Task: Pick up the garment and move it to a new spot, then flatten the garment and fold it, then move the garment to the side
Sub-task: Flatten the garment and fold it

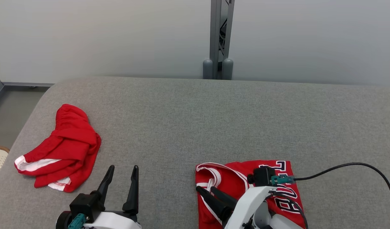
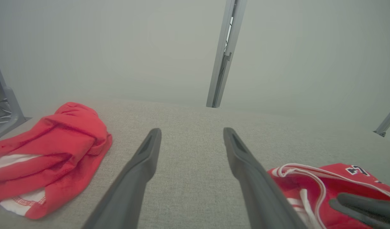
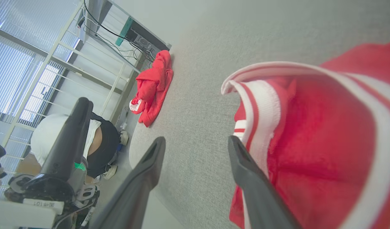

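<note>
Folded red knit jersey (image 1: 238, 168), white-trimmed and block-lettered, lies at 5 o'clock on the grey woven counter (image 1: 195, 121). Right jaws released, spread wide over its striped trim. Left jaws wide, empty.

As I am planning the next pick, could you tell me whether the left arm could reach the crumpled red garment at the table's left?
Probably yes: the left tool stands open beside the crumpled red garment, with bare grey surface between them and nothing lying over the garment.
</note>
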You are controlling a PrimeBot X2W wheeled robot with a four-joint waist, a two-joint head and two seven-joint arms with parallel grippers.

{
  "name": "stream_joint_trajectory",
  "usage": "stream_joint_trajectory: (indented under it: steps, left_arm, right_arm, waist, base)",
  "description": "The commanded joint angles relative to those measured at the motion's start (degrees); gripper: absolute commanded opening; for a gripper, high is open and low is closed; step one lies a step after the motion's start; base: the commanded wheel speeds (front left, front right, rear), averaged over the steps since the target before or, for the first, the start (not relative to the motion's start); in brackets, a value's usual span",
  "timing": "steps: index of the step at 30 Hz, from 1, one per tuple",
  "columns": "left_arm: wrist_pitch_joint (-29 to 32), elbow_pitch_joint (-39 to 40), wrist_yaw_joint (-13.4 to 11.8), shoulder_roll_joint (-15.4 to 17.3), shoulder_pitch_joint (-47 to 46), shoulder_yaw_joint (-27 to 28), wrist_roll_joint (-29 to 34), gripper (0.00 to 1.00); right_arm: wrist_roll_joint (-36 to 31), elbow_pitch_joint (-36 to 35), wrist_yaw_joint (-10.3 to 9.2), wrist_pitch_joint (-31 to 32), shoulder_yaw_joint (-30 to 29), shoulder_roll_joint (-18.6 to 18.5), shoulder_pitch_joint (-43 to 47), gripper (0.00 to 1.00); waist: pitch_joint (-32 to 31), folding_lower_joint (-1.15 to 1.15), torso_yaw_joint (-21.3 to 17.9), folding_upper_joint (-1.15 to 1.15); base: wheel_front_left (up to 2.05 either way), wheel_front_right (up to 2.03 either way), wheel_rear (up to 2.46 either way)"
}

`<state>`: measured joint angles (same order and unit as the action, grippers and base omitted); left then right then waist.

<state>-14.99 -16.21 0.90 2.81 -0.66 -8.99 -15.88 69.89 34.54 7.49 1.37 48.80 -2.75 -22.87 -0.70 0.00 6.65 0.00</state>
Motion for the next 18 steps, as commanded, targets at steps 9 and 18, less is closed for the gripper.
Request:
stream_joint_trajectory:
  steps: [9, 18]
  left_arm:
    - [-0.21, 0.58, -0.59, 0.24, 0.63, 0.91, -0.1, 1.0]
    - [-0.21, 1.17, -0.49, 0.24, 0.18, 1.24, 0.26, 1.0]
  right_arm:
    - [-1.77, -3.51, 0.0, -1.46, -2.58, -0.34, -4.47, 1.0]
    - [-13.83, -6.15, 0.0, -4.64, -15.32, -7.15, -7.18, 1.0]
  waist:
    - [-1.81, 0.0, -2.67, 0.0]
    - [-2.24, 0.0, -5.45, 0.0]
  base:
    - [0.0, 0.0, 0.0]
    - [0.0, 0.0, 0.0]
